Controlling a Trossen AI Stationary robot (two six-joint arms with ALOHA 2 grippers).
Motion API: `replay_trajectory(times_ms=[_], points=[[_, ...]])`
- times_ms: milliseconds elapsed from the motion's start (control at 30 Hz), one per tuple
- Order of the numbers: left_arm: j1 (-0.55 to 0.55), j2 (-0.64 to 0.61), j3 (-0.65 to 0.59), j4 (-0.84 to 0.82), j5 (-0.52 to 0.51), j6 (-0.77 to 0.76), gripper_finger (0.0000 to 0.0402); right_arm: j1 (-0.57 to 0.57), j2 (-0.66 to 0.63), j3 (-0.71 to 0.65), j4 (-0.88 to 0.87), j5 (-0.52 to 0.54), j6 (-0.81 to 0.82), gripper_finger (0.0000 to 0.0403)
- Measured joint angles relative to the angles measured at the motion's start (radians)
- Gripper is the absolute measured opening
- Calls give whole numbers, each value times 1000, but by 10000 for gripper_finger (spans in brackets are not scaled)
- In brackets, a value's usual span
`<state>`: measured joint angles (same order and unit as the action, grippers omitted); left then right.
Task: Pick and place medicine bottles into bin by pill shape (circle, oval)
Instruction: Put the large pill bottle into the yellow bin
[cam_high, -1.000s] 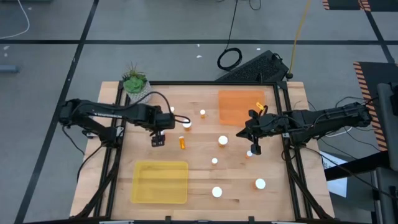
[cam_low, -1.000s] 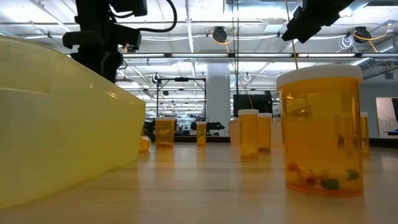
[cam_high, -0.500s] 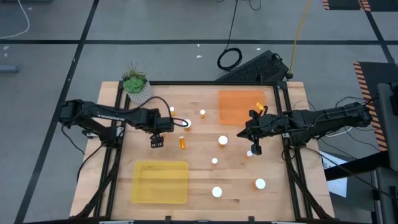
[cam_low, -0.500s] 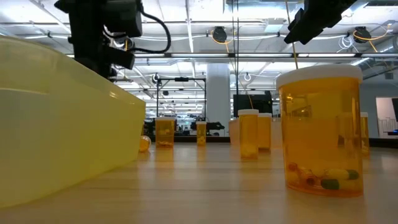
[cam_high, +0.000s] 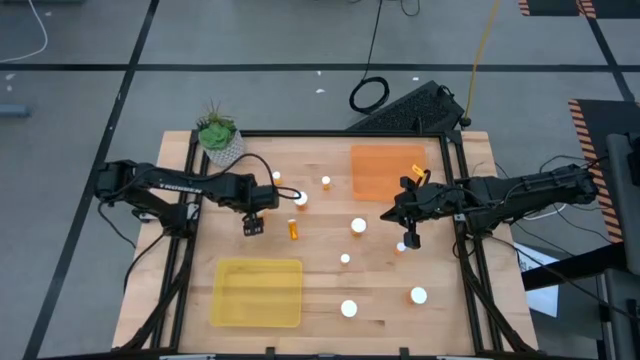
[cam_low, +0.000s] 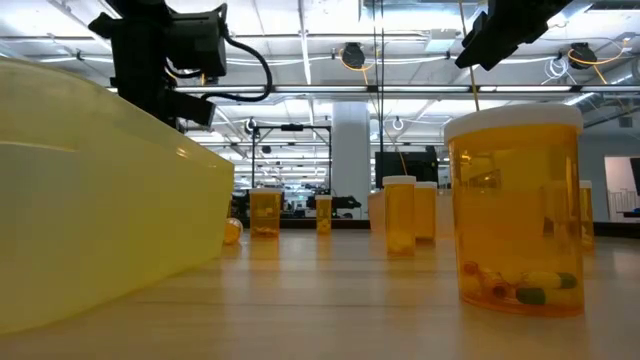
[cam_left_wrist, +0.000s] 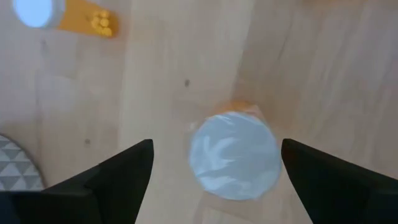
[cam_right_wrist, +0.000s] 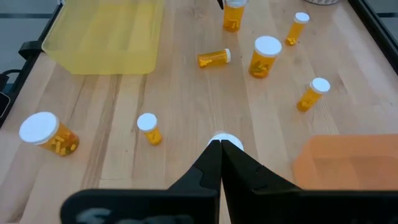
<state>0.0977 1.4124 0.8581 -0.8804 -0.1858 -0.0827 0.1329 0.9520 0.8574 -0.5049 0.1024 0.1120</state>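
Colours and patterns on the table

Bottles (cam_high: 293, 229) orange with white caps (cam_left_wrist: 233, 154); one tray (cam_high: 257, 292) yellow, the other tray (cam_high: 388, 170) orange; table (cam_high: 320, 280) pale wood grain; plant (cam_high: 216, 131) green; arms (cam_high: 170, 184) black.

w/ the lying bottle (cam_high: 293, 229) as landmark: plant pot (cam_high: 218, 138) behind-left, one tray (cam_high: 257, 292) in front-left, other tray (cam_high: 387, 170) behind-right, upright bottles scattered right.

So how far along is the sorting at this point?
Nothing looks done: the yellow tray and the orange tray both hold no bottles. In hand: the left hand is open above a white-capped bottle, not gripping it. The right hand is shut and holds nothing. Left: every bottle on the table, including one lying on its side.
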Motion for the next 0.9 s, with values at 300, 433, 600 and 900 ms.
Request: replay_trajectory(times_ms=[300,433,600,900], points=[[27,2,-5,11,21,33,294,0,0,0,0,0,0,0],[26,2,-5,11,37,35,251,0,0,0,0,-1,0,0],[27,2,-5,12,38,45,216,0,0,0,-1,-1,0,0],[25,2,-5,14,38,37,217,0,0,0,-1,-2,0,0]])
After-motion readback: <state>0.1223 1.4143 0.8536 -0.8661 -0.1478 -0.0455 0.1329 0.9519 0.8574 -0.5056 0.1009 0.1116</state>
